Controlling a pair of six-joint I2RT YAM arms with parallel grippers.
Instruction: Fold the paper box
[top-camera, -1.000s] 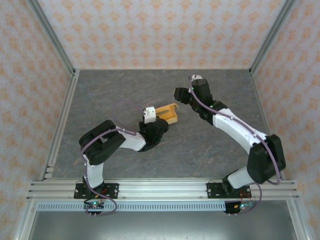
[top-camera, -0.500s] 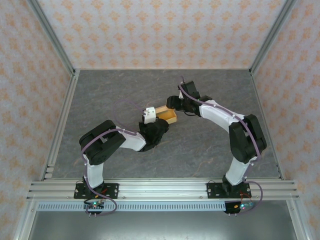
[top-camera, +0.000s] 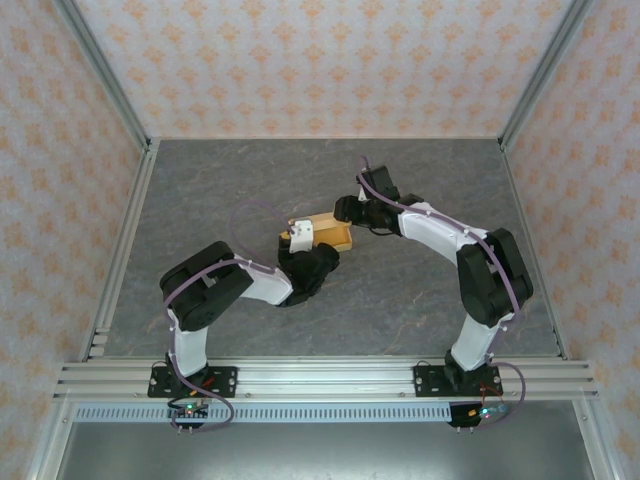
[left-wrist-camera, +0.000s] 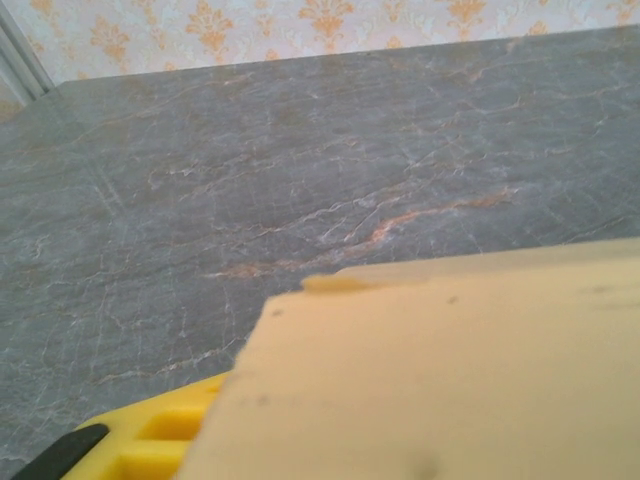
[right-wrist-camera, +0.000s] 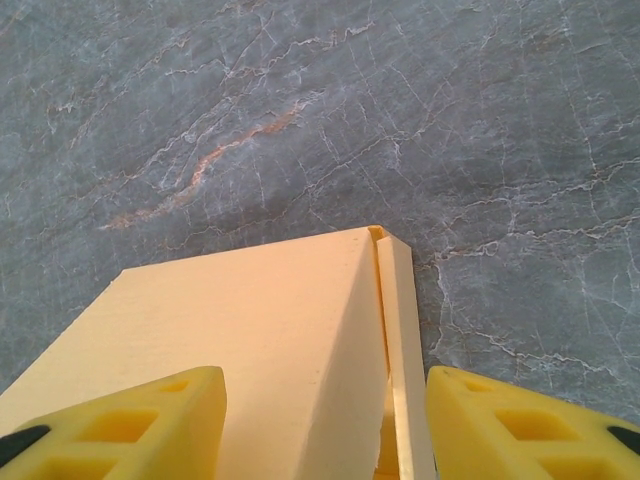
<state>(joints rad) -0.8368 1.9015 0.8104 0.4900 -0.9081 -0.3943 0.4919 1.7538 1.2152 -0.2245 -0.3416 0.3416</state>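
Paper box (top-camera: 328, 232): thin orange-yellow card, matte and smooth, folded into a small rectangular shape with straight creased edges. Lying near the middle of the table (top-camera: 200, 200), between the two arms' grippers, long side slanting up toward the right in the top view. Seen from the right wrist: a broad flat top panel ending in a sharp corner, with a narrow strip of card along one edge, parted from the panel by a thin slit. Seen from the left wrist, close and blurred: a large plain face with a small rounded tab poking up at its upper edge.

Table surface: dark grey, stone-like, veined in white with a few rusty orange streaks. Walls (top-camera: 300, 60): pale paper printed with orange floral ornaments. Ribbed aluminium rail (top-camera: 320, 378) across the near edge.

Right gripper (right-wrist-camera: 325, 400): blocky yellow plastic fingers (right-wrist-camera: 130, 425) with square recesses and black pads, standing apart at a middling width. One over the broad top panel, the other just beside the narrow strip, box corner in the gap. No clamp across the box; contact with the card impossible to judge.

Left gripper (top-camera: 310, 245): at the box's near-left end. One yellow finger (left-wrist-camera: 160, 445) with a black pad low in its wrist view, tip hidden behind the card, the other covered. Cannot tell whether spread or gripping.
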